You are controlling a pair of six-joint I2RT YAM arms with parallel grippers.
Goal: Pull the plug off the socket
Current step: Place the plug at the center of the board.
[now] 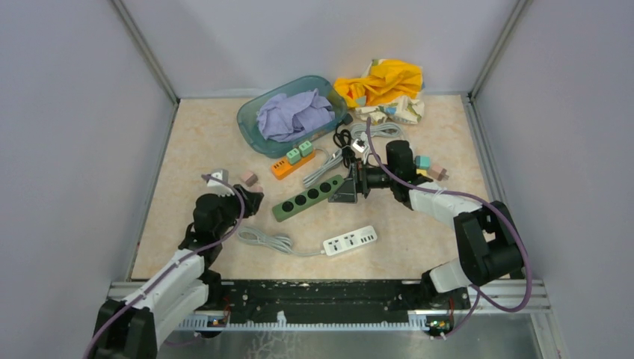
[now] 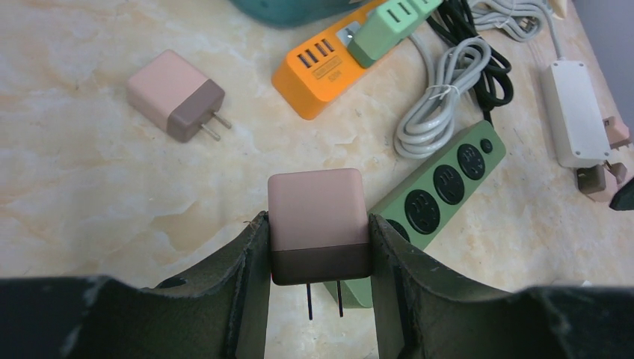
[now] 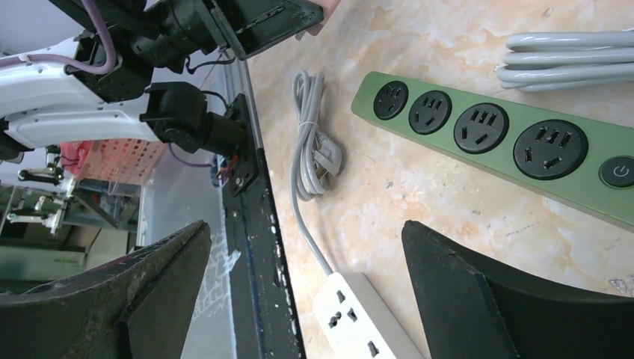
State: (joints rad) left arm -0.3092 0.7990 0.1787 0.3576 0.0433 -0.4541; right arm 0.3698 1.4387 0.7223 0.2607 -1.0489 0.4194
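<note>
Pinching a pink-and-brown plug [image 2: 317, 209] by its sides, the left end effector [image 2: 318, 258] holds it at the lower middle of its wrist view. The plug's two prongs are bare and point toward the bottom of that view, and the green power strip [image 2: 441, 191] lies on the worktop [image 2: 90, 194] just behind to the right. The right end effector [image 3: 305, 232] is spread wide above that strip, gripping nothing.
</note>
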